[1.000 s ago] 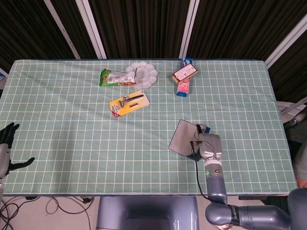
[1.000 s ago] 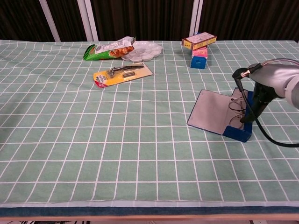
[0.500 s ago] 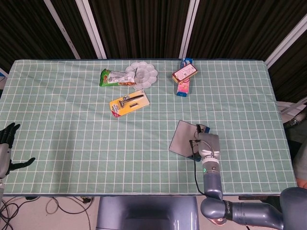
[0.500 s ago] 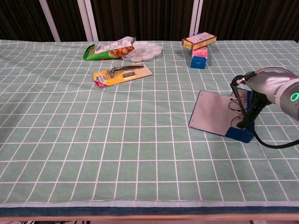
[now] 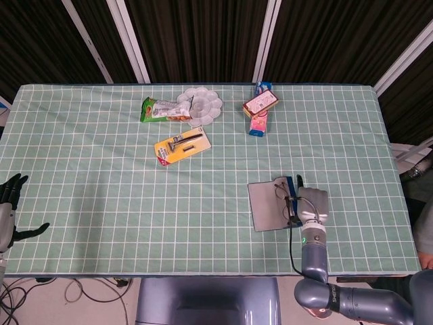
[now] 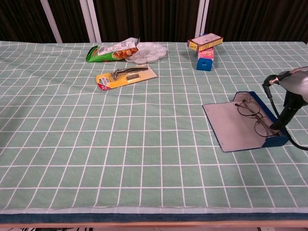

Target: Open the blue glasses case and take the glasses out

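Note:
The blue glasses case [image 5: 267,206] lies open at the table's front right, its grey lid [image 6: 231,127] flat on the cloth. The thin wire glasses [image 6: 251,115] rest across the lid and the blue tray [image 6: 275,139]. My right hand [image 6: 288,98] hangs over the case's right end, and one dark finger [image 6: 281,118] reaches down to the tray beside a lens. Whether it grips anything is hidden. In the head view that right hand [image 5: 312,203] sits just right of the glasses [image 5: 284,198]. My left hand [image 5: 8,206] stays at the far left edge, fingers spread and holding nothing.
At the back lie a green snack bag [image 5: 159,109], a white paint palette [image 5: 201,103], a yellow razor pack [image 5: 181,145] and stacked small boxes [image 5: 260,103]. The table's right edge is some way off to the right of the case.
The open case has swung round and slid right toward the table edge along with my right hand. Its lid now lies flatter and the glasses show fully. The left hand is unmoved.

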Tool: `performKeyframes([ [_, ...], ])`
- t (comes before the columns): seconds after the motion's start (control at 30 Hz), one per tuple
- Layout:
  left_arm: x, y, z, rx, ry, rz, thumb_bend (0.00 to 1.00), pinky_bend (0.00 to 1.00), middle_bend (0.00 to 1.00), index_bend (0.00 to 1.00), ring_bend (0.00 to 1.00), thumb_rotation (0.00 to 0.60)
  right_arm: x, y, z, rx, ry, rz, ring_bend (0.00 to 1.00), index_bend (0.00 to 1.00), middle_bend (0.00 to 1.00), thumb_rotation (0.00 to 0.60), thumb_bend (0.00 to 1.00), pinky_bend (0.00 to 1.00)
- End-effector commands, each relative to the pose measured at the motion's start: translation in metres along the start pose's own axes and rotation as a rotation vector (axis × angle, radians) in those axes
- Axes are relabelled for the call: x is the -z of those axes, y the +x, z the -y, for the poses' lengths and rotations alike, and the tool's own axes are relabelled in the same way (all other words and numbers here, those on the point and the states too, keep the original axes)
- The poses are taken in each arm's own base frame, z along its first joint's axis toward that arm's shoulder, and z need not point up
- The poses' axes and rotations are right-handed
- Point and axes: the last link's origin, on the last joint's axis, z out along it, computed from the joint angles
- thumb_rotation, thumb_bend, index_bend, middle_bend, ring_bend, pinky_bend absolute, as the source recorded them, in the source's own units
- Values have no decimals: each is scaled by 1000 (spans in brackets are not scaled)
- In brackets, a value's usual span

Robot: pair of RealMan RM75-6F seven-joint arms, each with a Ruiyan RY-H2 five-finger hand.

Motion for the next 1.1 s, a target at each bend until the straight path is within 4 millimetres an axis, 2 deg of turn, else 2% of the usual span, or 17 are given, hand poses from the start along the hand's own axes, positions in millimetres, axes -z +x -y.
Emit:
performKeyframes([
  [0.03, 1, 0, 0, 0, 0, 0, 21, 0, 0, 0, 0, 600, -3, 1, -11, 6, -30, 0, 1000, 44, 992, 600, 216, 1000],
  [0.43, 2, 0, -1, -1, -2, -1, 21, 0, 0, 0, 0, 600, -20, 5, -38, 38, -120, 2, 1000, 39, 993, 600, 218, 1000],
  [1.1, 3, 2, 0, 2, 3, -2, 21, 0, 0, 0, 0, 600, -48, 12, -42, 54, -179, -21, 1000, 38, 992, 600, 233, 1000],
])
